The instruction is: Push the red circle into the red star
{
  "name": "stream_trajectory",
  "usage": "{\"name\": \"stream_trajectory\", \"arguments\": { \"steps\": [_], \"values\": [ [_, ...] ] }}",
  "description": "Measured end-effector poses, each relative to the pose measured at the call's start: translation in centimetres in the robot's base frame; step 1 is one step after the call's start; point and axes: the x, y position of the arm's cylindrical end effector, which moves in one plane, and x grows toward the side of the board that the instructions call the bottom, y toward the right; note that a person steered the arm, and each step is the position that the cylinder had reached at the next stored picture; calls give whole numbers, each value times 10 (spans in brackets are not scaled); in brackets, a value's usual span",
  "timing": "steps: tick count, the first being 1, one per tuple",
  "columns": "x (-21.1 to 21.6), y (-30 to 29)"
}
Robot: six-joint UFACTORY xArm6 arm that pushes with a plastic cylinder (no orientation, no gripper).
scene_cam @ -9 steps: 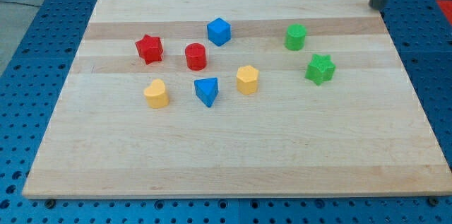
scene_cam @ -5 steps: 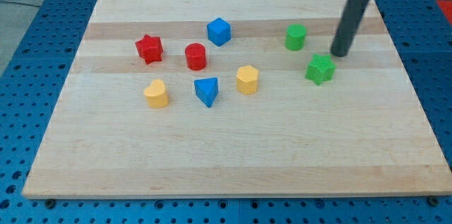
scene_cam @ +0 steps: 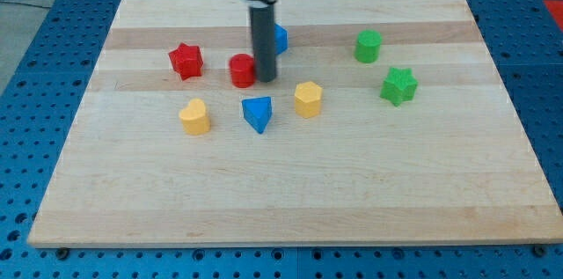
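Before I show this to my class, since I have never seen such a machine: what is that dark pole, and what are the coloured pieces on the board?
The pole is a robot arm's pushing rod; nothing is held, it only slides blocks. One camera looks down at a wooden board on a blue pegboard table. My tip stands right beside the red circle, on its right in the view, and seems to touch it. The red star lies further left, apart from the circle. Behind the rod sits a blue cube, partly hidden. Below are a yellow heart, a blue triangle and a yellow hexagon. At the view's right are a green circle and a green star.
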Motion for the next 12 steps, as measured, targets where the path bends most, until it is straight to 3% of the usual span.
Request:
{"name": "stream_trajectory", "arguments": {
  "steps": [3,5,7,10,11,12],
  "values": [
    [0,-64],
    [20,-74],
    [17,-119],
    [-1,-136],
    [53,-186],
    [121,-187]
  ]
}}
